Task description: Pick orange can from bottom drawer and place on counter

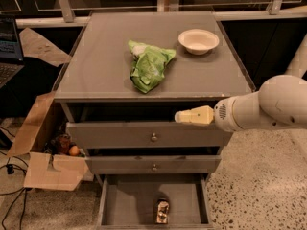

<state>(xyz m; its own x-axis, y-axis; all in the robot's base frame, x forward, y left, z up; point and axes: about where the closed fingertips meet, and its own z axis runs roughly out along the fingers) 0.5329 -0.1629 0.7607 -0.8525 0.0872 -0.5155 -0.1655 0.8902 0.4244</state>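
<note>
The orange can [162, 211] lies on the flat grey floor of the open bottom drawer [129, 202], near its front edge and right of centre. My gripper [181, 116] is at the end of the white arm that reaches in from the right. It hangs in front of the top drawer, just under the front edge of the counter [105, 56], well above the can and holding nothing.
A green bag [149, 64] and a white bowl [198, 40] sit on the counter. Two upper grey drawers with round knobs [154, 137] are above the bottom drawer. An open cardboard box [50, 152] stands on the floor at the left.
</note>
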